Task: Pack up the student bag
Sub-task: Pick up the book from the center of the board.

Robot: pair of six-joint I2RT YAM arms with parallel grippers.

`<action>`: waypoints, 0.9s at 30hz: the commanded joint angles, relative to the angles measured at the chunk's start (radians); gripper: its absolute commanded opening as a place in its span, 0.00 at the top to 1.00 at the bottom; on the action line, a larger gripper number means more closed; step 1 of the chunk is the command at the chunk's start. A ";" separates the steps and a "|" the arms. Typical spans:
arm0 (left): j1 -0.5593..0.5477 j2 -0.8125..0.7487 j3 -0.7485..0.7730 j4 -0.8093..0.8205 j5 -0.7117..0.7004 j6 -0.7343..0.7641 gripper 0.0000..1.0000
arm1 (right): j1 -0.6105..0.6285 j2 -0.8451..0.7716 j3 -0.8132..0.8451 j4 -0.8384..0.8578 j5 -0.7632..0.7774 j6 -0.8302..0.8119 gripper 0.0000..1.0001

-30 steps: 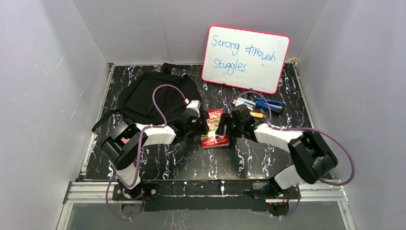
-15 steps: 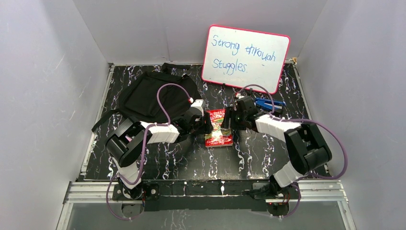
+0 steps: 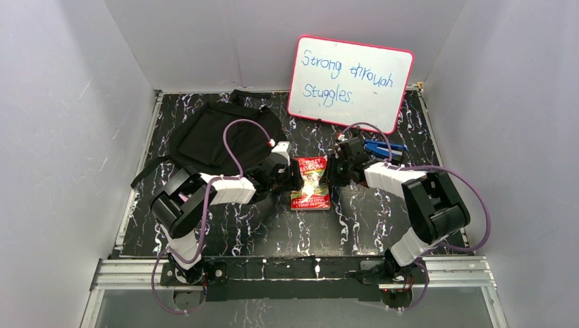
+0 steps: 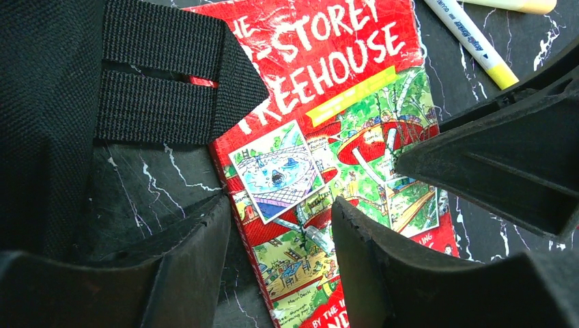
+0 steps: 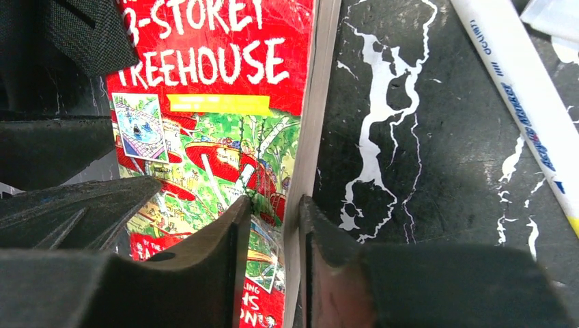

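The student bag point(image 3: 215, 133) lies flat at the back left, and one of its black straps point(image 4: 164, 75) overlaps the top left corner of a red "Treehouse" book point(image 3: 311, 184). That book lies on the table between both arms. My left gripper point(image 3: 292, 179) point(image 4: 280, 225) is open and straddles the book's spine edge, one finger on the table and the other over the cover. My right gripper point(image 3: 332, 173) point(image 5: 273, 205) has its jaws drawn narrow round the book's right edge point(image 5: 311, 137), one finger on the cover and one against the pages.
A pink-framed whiteboard point(image 3: 350, 82) leans on the back wall. A blue tool point(image 3: 381, 147) and other stationery lie behind the right gripper. A yellow-tipped pen point(image 4: 471, 41) and a white marker point(image 5: 526, 89) lie on the table right of the book.
Both grippers moved slightly to the right. The right jaws narrowed onto its right edge in the last half second. The book shifted slightly to the right.
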 commanded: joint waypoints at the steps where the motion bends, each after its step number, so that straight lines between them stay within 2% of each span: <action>1: -0.009 0.011 -0.022 -0.112 0.022 -0.022 0.46 | 0.021 -0.005 -0.044 0.013 -0.041 0.023 0.70; 5: -0.007 -0.053 -0.030 -0.129 -0.021 -0.057 0.45 | 0.021 -0.039 -0.058 0.036 -0.042 0.014 0.87; 7: -0.005 -0.093 -0.044 -0.127 -0.046 -0.083 0.43 | 0.021 -0.063 -0.076 0.081 -0.050 0.015 0.98; 8: -0.001 -0.122 -0.056 -0.121 -0.055 -0.104 0.41 | 0.022 -0.075 -0.088 0.094 -0.052 0.018 1.00; 13: 0.042 -0.212 -0.164 -0.015 0.000 -0.232 0.38 | 0.013 -0.152 -0.167 0.174 -0.090 0.046 1.00; 18: 0.059 -0.259 -0.269 0.156 0.048 -0.282 0.38 | -0.027 -0.273 -0.290 0.322 -0.187 0.089 1.00; 23: 0.066 -0.241 -0.310 0.275 0.132 -0.292 0.38 | -0.067 -0.365 -0.352 0.423 -0.287 0.116 1.00; 27: 0.067 -0.200 -0.332 0.389 0.212 -0.322 0.38 | -0.095 -0.379 -0.378 0.493 -0.356 0.159 1.00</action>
